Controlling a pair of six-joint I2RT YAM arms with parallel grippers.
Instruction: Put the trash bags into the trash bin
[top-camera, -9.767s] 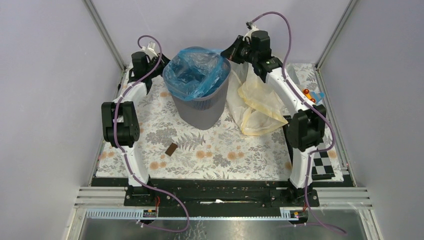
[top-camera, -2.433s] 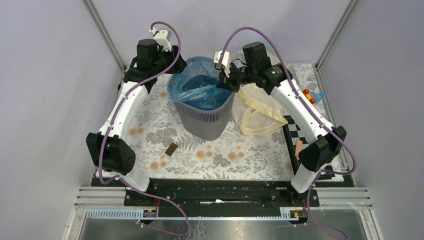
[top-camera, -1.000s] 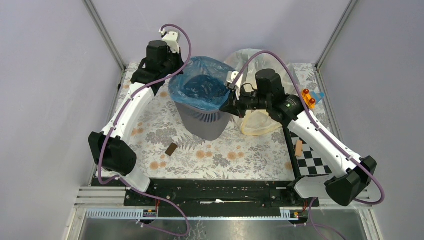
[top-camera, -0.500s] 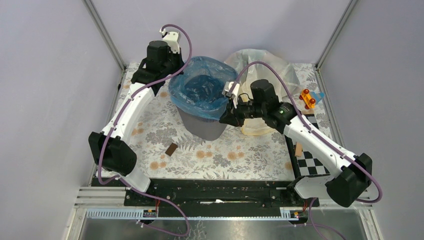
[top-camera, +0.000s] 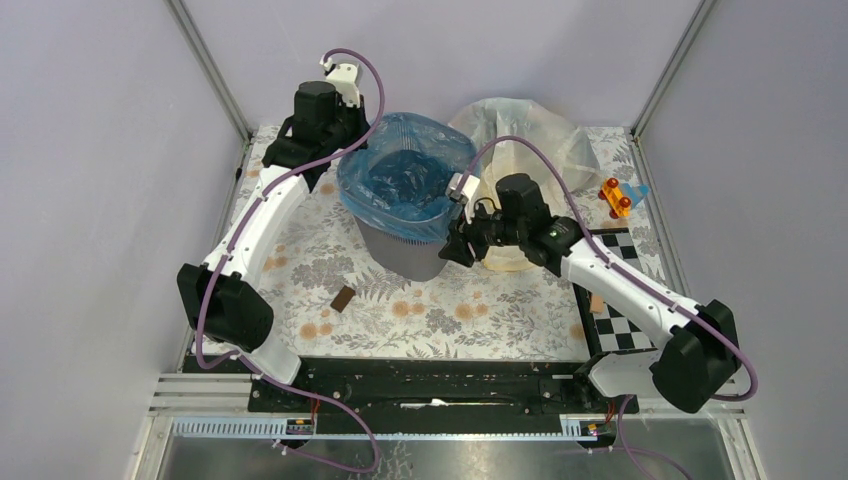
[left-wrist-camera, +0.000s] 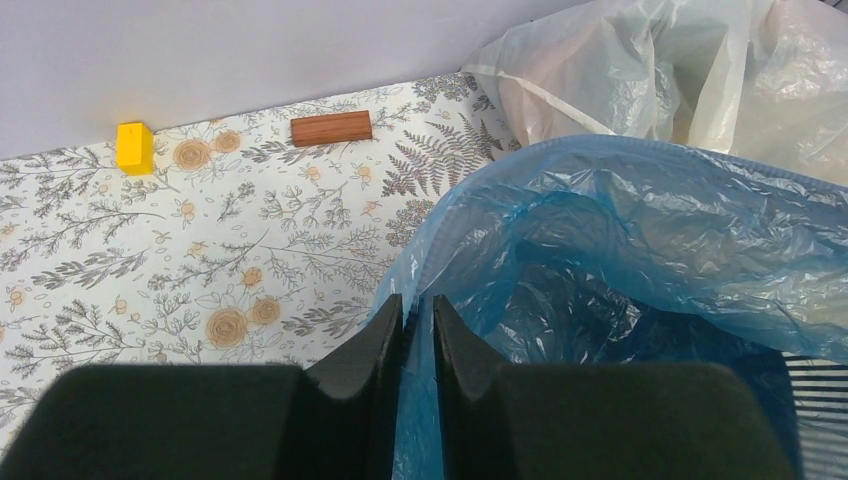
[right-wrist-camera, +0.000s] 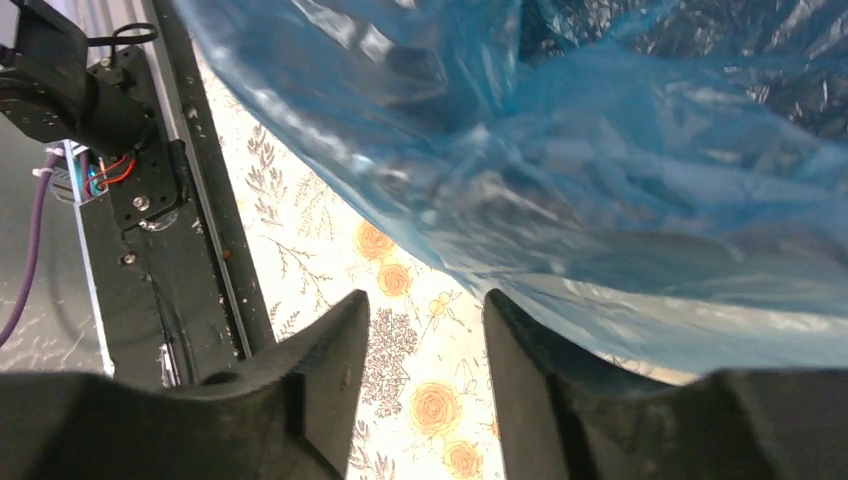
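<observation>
The dark grey mesh trash bin (top-camera: 400, 248) stands mid-table, lined with a blue trash bag (top-camera: 405, 180) whose edge folds over the rim. My left gripper (top-camera: 345, 140) is at the bin's back left rim. In the left wrist view it (left-wrist-camera: 418, 312) is slightly open at the blue trash bag's (left-wrist-camera: 620, 240) edge, with film loose between the jaws. My right gripper (top-camera: 455, 245) hangs by the bin's front right side. It (right-wrist-camera: 427, 305) is open and empty, just under the blue bag's overhang (right-wrist-camera: 560, 150). A whitish translucent trash bag (top-camera: 520, 125) lies behind and to the right of the bin.
A small brown block (top-camera: 343, 298) lies on the floral mat in front of the bin. Another brown block (left-wrist-camera: 331, 128) and a yellow block (left-wrist-camera: 133, 147) sit by the back wall. An orange and blue toy (top-camera: 620, 195) and a checkerboard (top-camera: 625, 320) are at the right.
My right gripper has let go of the blue bag's rim, opened, and dropped toward the bin's near side. The left arm has moved up and sideways.
</observation>
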